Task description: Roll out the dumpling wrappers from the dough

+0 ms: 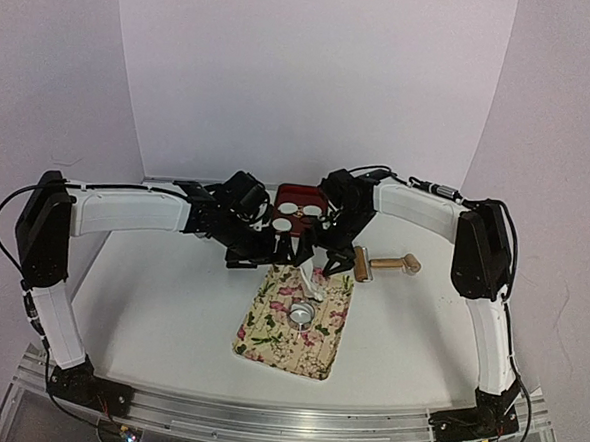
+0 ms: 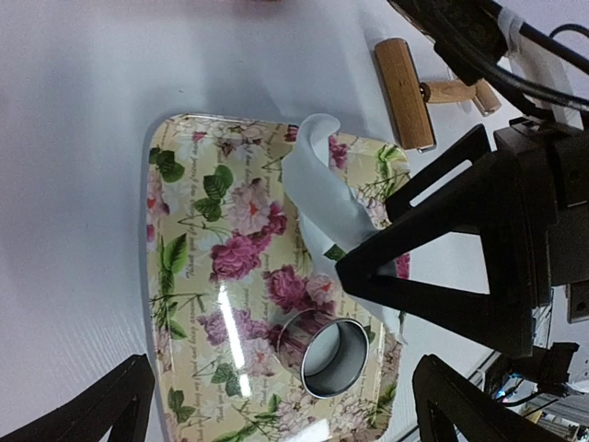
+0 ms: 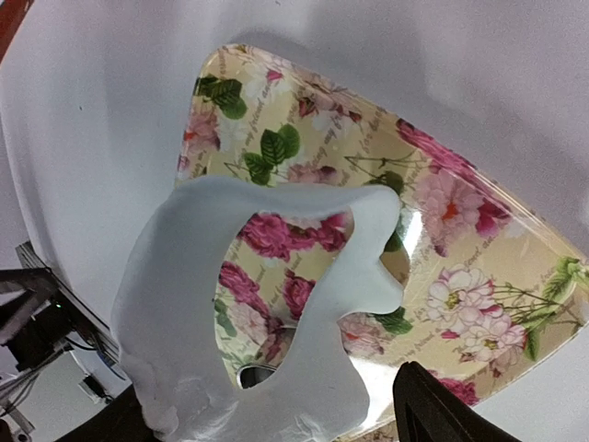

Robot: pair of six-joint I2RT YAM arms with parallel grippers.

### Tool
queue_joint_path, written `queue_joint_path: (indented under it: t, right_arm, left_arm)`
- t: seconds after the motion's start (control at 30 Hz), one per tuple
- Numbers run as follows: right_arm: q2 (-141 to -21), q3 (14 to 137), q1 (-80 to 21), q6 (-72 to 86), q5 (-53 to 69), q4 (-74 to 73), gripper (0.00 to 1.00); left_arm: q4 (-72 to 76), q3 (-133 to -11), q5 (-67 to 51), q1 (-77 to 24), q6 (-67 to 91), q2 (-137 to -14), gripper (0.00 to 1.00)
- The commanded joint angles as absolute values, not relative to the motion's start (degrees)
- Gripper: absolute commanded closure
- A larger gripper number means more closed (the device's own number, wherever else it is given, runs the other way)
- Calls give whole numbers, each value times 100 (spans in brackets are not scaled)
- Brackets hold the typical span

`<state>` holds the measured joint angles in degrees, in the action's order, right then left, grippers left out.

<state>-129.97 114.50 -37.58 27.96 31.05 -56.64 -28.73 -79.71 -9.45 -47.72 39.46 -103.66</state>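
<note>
top: high, rear | wrists: close, downward (all share floral mat)

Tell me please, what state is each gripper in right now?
Left gripper: open, holding nothing.
Right gripper: open, with the dough hanging off one side of it.

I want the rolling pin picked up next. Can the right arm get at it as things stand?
Probably yes: the rolling pin lies uncovered on the table just beside the right gripper. But the dough seems to cling to its open jaws, and should drop first.
</note>
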Motion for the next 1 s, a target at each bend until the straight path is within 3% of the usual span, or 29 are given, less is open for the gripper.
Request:
queue_joint_path:
  t: [0.0,0.97]
  right_arm:
    - [-12791,11429,-3787,3337,3625,-5043,17]
    - [-12253,10566,-3843,3243,3779,-4577,15]
  left_arm:
    - [-2476,-8202,-1223,-4772,4022,-10549,0]
    - [-1879,-8229,-1408,-4044,5160,-11004,0]
